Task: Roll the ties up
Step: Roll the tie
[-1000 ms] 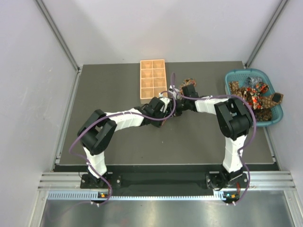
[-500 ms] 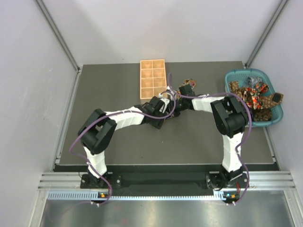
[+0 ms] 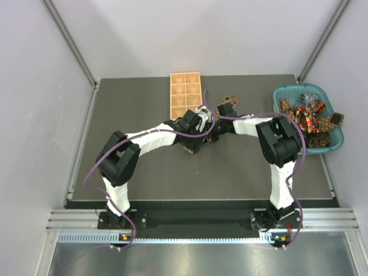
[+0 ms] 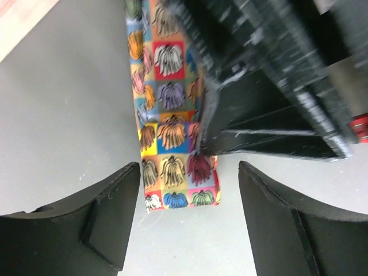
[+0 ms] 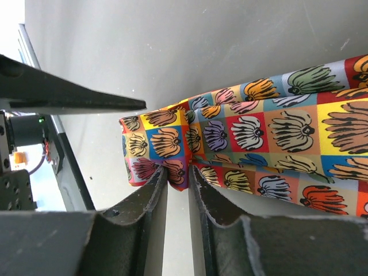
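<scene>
A tie (image 4: pixel 167 109) printed with small colourful squares lies on the dark table, and its end lies just ahead of my left gripper (image 4: pixel 187 227). That gripper is open, with one finger on each side of the tie's end and neither touching it. My right gripper (image 5: pixel 179 178) is shut on a folded edge of the same tie (image 5: pixel 253 138). In the top view both grippers, the left (image 3: pixel 197 137) and the right (image 3: pixel 211 130), meet mid-table just below the tray. Part of the tie (image 3: pixel 231 99) shows behind the right wrist.
The tan wooden tray (image 3: pixel 186 96) stands just behind the grippers. A teal basket (image 3: pixel 280 92) at the right edge holds a heap of more ties (image 3: pixel 307 115). The right gripper's black body (image 4: pixel 270 86) fills the upper right of the left wrist view.
My left gripper has opened and let go of the tie's end, shifting slightly toward the tray. My right gripper has closed on the tie.
</scene>
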Available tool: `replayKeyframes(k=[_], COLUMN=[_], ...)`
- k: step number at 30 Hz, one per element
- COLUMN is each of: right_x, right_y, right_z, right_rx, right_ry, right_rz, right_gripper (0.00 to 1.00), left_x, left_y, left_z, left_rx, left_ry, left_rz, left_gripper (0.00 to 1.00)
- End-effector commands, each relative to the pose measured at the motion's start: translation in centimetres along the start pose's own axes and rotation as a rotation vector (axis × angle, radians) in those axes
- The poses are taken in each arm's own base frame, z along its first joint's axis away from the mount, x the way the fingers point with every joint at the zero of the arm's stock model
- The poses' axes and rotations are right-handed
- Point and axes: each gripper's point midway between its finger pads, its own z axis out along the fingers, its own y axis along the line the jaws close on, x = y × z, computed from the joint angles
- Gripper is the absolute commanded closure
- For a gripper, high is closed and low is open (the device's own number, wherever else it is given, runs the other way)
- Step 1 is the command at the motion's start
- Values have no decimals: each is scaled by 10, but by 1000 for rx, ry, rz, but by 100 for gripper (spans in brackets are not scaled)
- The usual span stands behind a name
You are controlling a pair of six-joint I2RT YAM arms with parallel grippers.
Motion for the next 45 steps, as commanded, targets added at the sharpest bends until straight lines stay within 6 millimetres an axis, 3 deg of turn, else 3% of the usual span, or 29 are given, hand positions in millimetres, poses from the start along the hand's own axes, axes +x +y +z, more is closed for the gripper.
replayKeyframes(k=[1, 4, 8, 14, 18, 22, 25, 32, 34, 40, 43, 45], right_x=[-3, -4, -4, -5, -5, -13, -25, -45, -56, -52, -40, -28], right_y=[-1, -2, 0, 1, 3, 9, 17, 7, 12, 2, -3, 4], right_z=[5, 4, 4, 3, 1, -5, -18, -58, -72, -94, -99, -105], right_rx=[7, 9, 7, 6, 3, 1, 9, 56, 53, 137, 199, 239], right_ry=[3, 0, -2, -7, -17, -54, -115, -292, -365, -456, -476, -485], right_rz=[-41, -40, -44, -43, -50, -73, -99, -57, -65, -57, -54, -73], right_gripper=[81, 81, 81, 81, 80, 73, 68, 58, 55, 56, 58, 58], left_x=[-17, -17, -6, 9, 19, 27, 33, 43, 46, 51, 52, 51], left_y=[-11, -8, 0, 10, 7, 8, 9, 0, -1, 6, 14, 19], left_z=[1, 6, 15, 27, 34, 34, 34, 36, 37, 36, 32, 27], left_rx=[69, 66, 29, -17, 0, 9, 9, 62, 73, 31, -12, -44], left_ry=[-29, -24, 17, 51, 79, 94, 103, 130, 136, 163, 183, 189], left_rz=[18, 9, -12, -11, 3, 39, 52, 56, 61, 63, 62, 63], left_gripper=[26, 28, 39, 41, 52, 62, 64, 64, 64, 64, 64, 64])
